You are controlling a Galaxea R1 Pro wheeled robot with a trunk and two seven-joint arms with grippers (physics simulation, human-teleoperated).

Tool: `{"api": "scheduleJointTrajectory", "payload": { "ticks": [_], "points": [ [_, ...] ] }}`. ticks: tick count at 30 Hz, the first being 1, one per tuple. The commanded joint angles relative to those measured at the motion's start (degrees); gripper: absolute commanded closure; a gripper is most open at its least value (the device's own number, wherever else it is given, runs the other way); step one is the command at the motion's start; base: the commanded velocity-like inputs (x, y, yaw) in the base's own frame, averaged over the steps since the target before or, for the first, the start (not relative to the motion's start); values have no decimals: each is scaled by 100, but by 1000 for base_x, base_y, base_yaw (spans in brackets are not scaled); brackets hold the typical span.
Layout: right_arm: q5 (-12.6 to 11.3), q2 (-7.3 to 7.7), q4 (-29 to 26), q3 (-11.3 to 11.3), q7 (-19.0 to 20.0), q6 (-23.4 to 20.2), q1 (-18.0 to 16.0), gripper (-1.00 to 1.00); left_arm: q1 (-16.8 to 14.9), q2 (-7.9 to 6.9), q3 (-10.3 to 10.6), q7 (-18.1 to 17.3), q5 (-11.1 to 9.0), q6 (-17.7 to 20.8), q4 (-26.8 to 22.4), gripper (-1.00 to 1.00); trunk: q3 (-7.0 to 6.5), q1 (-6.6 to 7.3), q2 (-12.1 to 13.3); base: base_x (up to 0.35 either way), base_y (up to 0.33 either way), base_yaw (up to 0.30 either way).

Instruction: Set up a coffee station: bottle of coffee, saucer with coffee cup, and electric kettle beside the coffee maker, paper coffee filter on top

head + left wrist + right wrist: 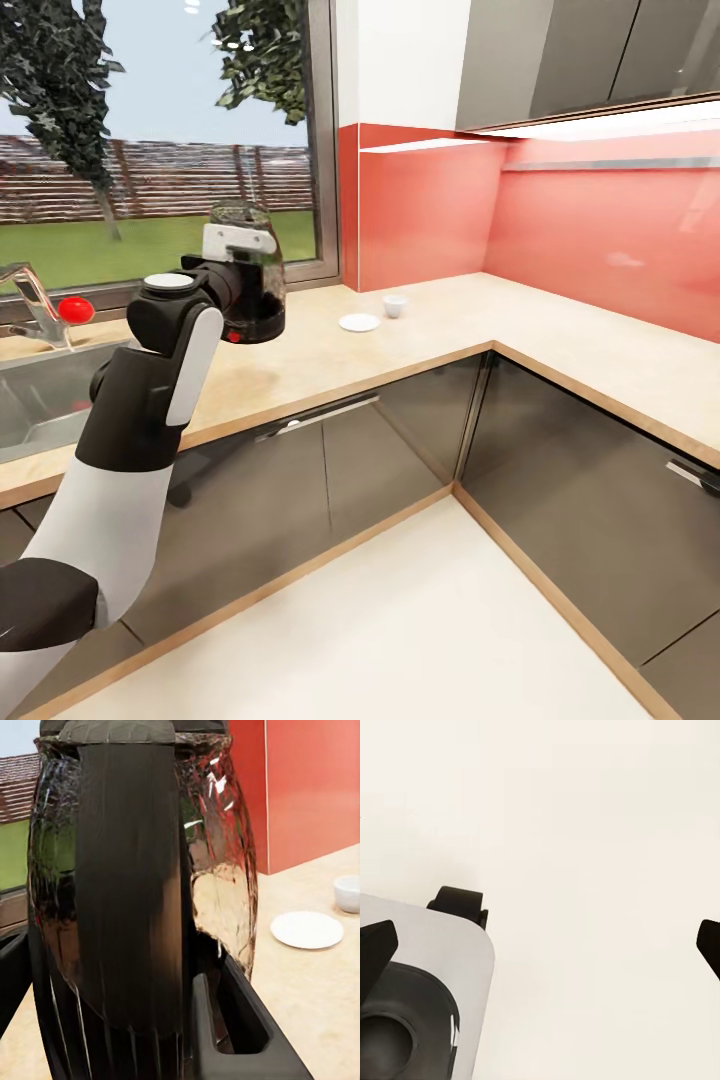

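The clear glass electric kettle with black base, black handle and small red switch [248, 275] sits at left of centre in the head view, held up by the left gripper [232, 272] with its base just above the light wood-grain counter [560, 345]; whether it touches the slab cannot be told. In the left wrist view the kettle's glass body and broad black handle [131, 892] stand upright directly between the black fingers [247, 1035], so the jaws are grasping the kettle. The black-and-white left arm [130, 440] rises from the lower left corner of the head view.

To the right of the kettle, near the frame's centre, a small plain white round saucer [360, 322] lies flat on the counter, with a small plain white cup [395, 305] standing just beside it, apart from it and not on it. Both also appear in the left wrist view, saucer [307, 929] and cup [347, 893].

Behind the counter runs a red backsplash [600, 230]; a steel sink [40, 400] and tap [35, 300] occupy the left edge.

In the right wrist view, the right gripper [544, 945] has dark fingertips [375, 949] at opposite frame edges, the jaws released and spread wide over pale floor [600, 832].
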State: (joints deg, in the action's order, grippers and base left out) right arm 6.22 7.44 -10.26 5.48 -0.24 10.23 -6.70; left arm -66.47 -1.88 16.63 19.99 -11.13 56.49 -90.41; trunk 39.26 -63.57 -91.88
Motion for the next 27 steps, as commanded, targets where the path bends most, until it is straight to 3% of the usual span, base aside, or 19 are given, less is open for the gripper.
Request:
{"api": "scheduleJointTrajectory", "payload": {
  "ticks": [1, 9, 14, 16, 17, 27],
  "points": [
    [28, 0, 1, 24, -3, 14, -5, -100, -7, -5, 13, 66, -21, 20, -8, 100, 5, 1, -3, 0, 0, 0],
    [28, 3, -2, 24, -3, 14, -6, -100, -6, -5, 6, 66, -31, 19, -11, 100, 5, 1, -3, 0, 0, 0],
    [28, 3, -3, 24, -2, 14, -7, -100, -6, -5, -74, 73, -193, 27, 2, 100, 5, 1, -3, 0, 0, 0],
    [28, 3, -3, 27, -2, 14, -7, -100, -6, -5, -239, 74, -200, 28, 10, 100, 5, 1, -3, 0, 0, 0],
    [28, 3, -3, 25, -2, 14, -7, -100, -6, -5, -474, 77, -198, 34, 27, 100, 5, 1, -3, 0, 0, 72],
    [28, 3, -3, 24, -3, 14, -5, -100, -6, -5, -602, 83, -181, 37, 68, 100, 5, 1, -3, 0, 0, 227]
  ]
}}
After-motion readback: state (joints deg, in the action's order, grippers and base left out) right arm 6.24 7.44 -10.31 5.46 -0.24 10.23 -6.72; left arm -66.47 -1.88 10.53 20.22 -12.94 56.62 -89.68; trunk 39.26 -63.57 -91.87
